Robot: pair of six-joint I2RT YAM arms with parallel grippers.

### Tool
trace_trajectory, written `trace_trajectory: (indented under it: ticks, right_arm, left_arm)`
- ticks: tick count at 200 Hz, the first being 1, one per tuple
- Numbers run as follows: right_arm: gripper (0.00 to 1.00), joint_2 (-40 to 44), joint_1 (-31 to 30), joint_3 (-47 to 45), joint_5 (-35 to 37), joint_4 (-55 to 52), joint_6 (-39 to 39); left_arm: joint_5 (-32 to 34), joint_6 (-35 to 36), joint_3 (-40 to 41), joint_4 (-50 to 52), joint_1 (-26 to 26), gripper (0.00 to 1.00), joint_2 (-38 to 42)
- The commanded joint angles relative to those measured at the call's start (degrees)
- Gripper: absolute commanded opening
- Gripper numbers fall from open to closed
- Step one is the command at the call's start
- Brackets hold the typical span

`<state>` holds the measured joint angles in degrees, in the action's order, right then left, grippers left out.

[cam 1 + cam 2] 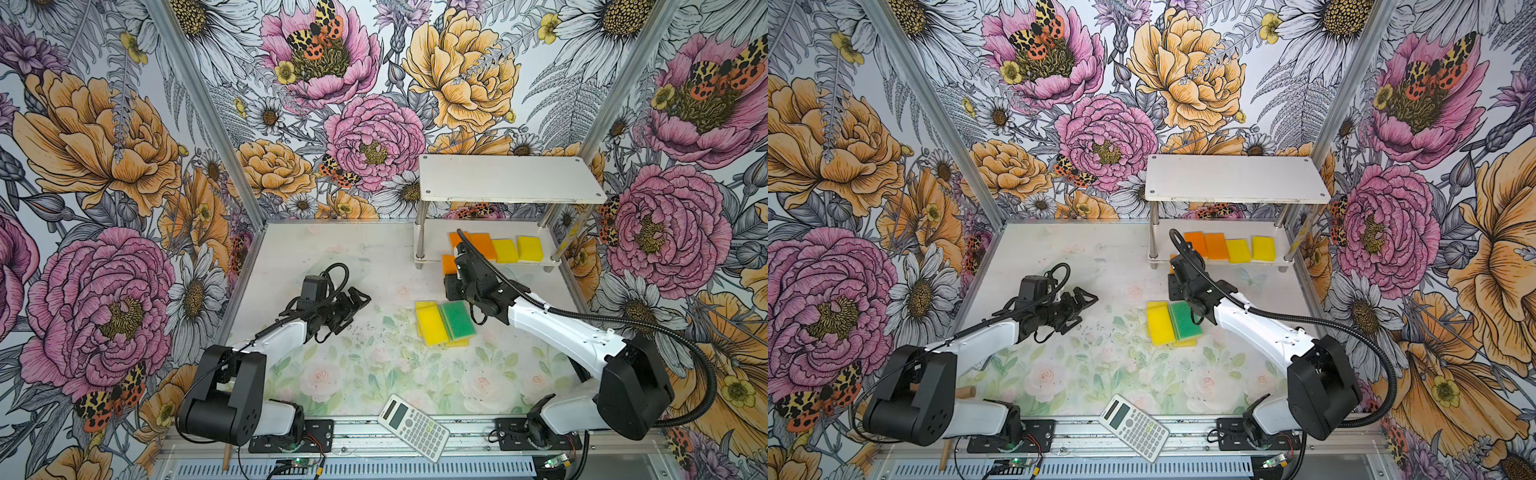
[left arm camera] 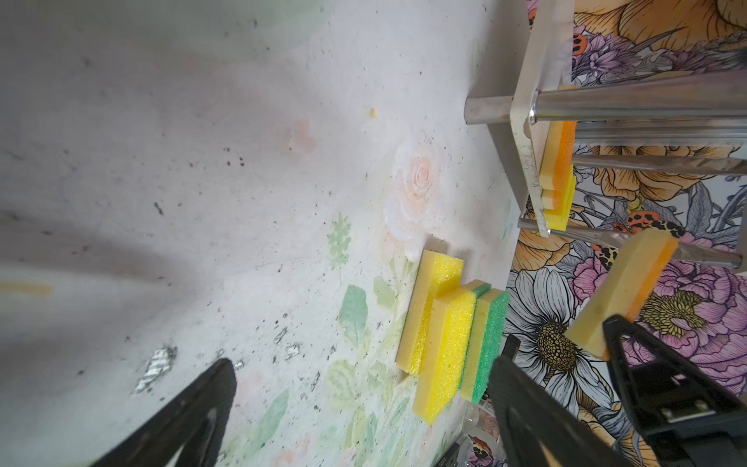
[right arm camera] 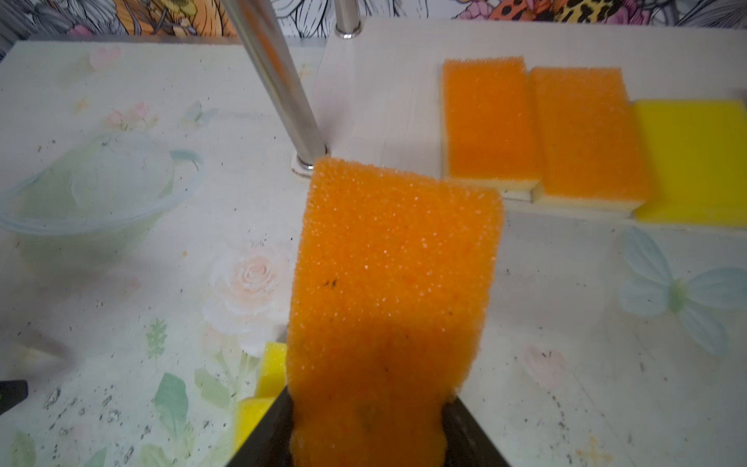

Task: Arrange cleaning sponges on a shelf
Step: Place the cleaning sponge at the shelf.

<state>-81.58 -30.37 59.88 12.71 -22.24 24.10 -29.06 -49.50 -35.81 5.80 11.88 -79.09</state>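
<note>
Right wrist | right claw (image 3: 370,424) grips orange sponge (image 3: 396,283) | left claw (image 1: 353,309) spread wide

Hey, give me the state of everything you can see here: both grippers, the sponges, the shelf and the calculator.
left gripper, open, empty.
right gripper, shut on the orange sponge, held off the table by the shelf.
shelf, upright, top board bare, four sponges flat in a row on the lower board.
sponge pile, yellow and green-topped, overlapping on the table.
calculator, flat, face up.
</note>
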Motion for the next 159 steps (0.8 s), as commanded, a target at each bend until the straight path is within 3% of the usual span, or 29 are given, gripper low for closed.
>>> trace_trajectory:
  ticks: [1, 60, 159]
  right_arm:
    - [0.51, -2.84, 3.41, 3.62, -2.57, 6.08, -3.15]
    - [0.51, -13.27, 8.60, 9.68, -5.63, 16.44, -5.24]
    - [0.51, -23.75, 9.73, 12.31, -7.61, 27.07, -5.77]
  left_arm:
    - [-0.91, 1.23, -2.63, 0.09, -0.87, 0.99, -0.95]
    - [-2.22, 2.12, -4.13, 0.74, -2.92, 0.99, -1.86]
    - [-3.38, 3.35, -3.60, 1.58, -5.51, 0.99, -1.36]
